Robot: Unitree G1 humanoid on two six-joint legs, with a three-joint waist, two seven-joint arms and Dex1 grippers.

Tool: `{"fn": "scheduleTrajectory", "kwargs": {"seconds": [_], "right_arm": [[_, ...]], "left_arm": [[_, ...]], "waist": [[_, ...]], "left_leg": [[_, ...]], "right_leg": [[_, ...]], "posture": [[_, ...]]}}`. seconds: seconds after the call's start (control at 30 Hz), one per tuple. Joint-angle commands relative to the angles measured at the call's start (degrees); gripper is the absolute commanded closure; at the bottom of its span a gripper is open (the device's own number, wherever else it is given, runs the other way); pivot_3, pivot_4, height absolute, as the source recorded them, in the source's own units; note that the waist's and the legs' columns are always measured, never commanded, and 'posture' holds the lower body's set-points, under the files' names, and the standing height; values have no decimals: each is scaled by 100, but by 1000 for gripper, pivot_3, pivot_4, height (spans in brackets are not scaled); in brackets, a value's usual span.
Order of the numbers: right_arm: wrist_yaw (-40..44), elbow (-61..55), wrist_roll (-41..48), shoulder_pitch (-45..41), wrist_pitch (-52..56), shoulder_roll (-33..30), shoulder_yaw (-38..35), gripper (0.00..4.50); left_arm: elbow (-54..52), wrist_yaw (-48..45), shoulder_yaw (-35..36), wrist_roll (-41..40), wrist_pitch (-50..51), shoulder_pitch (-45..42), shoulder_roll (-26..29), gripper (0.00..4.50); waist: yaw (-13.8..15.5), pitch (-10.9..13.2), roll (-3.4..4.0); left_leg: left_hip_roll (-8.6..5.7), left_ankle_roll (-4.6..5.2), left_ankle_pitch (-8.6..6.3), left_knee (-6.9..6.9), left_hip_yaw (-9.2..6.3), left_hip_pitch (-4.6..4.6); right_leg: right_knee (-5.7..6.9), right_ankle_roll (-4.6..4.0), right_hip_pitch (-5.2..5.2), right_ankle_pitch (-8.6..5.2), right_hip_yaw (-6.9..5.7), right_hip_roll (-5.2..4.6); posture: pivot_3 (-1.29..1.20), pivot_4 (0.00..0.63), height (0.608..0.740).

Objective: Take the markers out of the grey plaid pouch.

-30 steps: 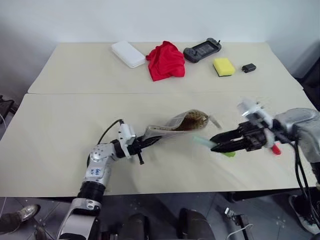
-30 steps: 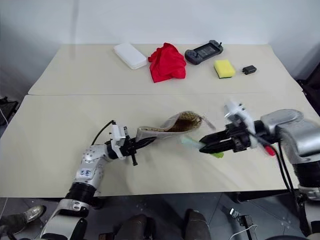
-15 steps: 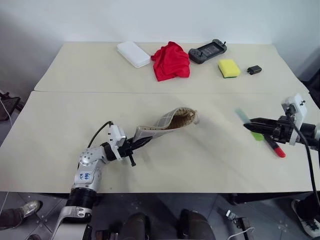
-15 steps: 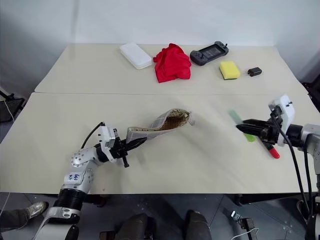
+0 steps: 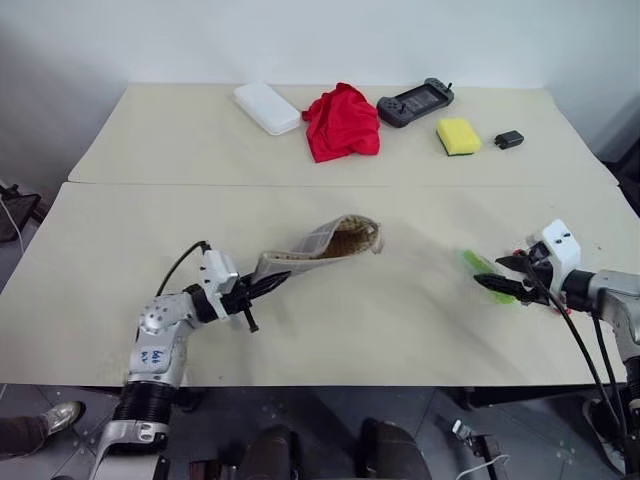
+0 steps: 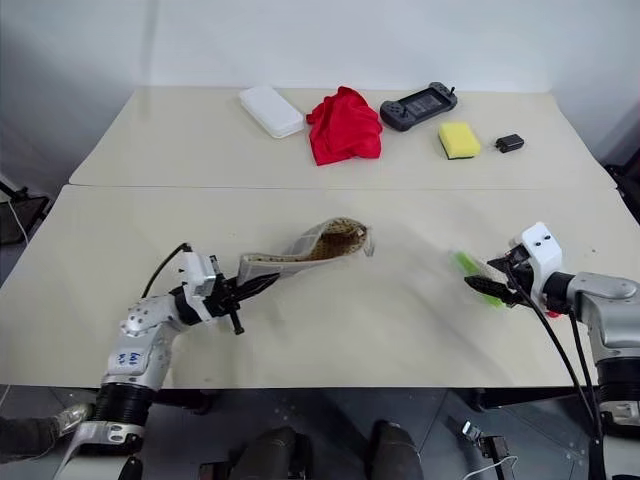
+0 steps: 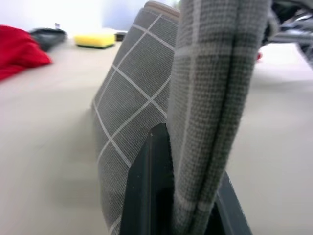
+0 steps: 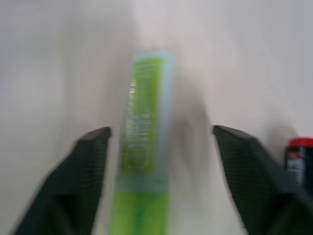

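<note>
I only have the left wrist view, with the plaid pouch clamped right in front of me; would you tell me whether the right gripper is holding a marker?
Observer: No. The right gripper is open, and the light green marker sits between its fingers, touching neither.
Operator: Thank you. Is the other marker out too?
Observer: Yes, the red-tipped marker is out, beside that gripper.
Operator: And the pouch's mouth?
Observer: The left gripper holds the grey plaid pouch by one end; its open mouth faces the right arm, and I see only tan lining inside.
</note>
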Motion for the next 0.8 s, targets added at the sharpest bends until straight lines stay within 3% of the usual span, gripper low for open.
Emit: {"fn": "scheduleTrajectory", "kwargs": {"seconds": [0.03,0.17,0.37,0.43,0.53,0.63,0.77,0.8], "right_arm": [[499,-463,532,54,-774,63,-664,18],[718,-1059,810,285,-611,139,-687,18],[739,-1489,556,759,-1532,664,-448,18],[729,-1451,529,796,-1717,781,-400,0],[804,-1342,598,772,-1812,842,-419,0],[836,-1188,626,638,-1907,853,-450,0],[1297,-1356,905,511,-1600,653,-400,0],[1401,-1473,945,497,-1667,631,-396,0]], "left_arm": [[-461,352,632,-189,-61,210,296,4500],[-773,796,1210,-448,203,488,469,4500],[-689,1471,1823,-113,141,1240,729,4500],[-551,1776,2120,-134,174,1442,703,3963],[-678,1512,2159,-63,-5,1940,865,3253],[-1301,1307,2088,-670,788,2234,960,2307],[-1900,208,2392,-1514,1879,3044,1749,1074],[-1905,94,2555,-1676,2145,3156,1936,1074]], "waist": [[-1,2,3],[-13,2,3],[3,5,6],[7,5,6],[-21,5,6],[-11,5,6],[-53,7,8],[-70,10,10]], "left_leg": [[0,0,0,-1,-1,0],[6,-1,0,0,-2,4],[3,-2,-1,-8,-3,10],[4,-1,-1,-6,-3,9],[23,-3,-2,-6,-3,12],[27,-3,-2,-12,0,11],[35,-6,-4,-8,0,12],[37,-8,-5,-11,0,13]], "right_leg": [[0,0,0,0,0,0],[1,0,2,0,1,0],[-3,0,7,0,2,-1],[-2,0,7,0,3,-2],[0,0,6,0,6,-3],[-1,-1,2,0,6,-3],[2,-5,0,-3,8,-2],[2,-9,-1,-4,7,-2]], "posture": [[0,150,740],[0,150,740],[0,150,740],[0,150,740],[0,150,740],[0,150,740],[0,150,740],[0,150,740]]}}
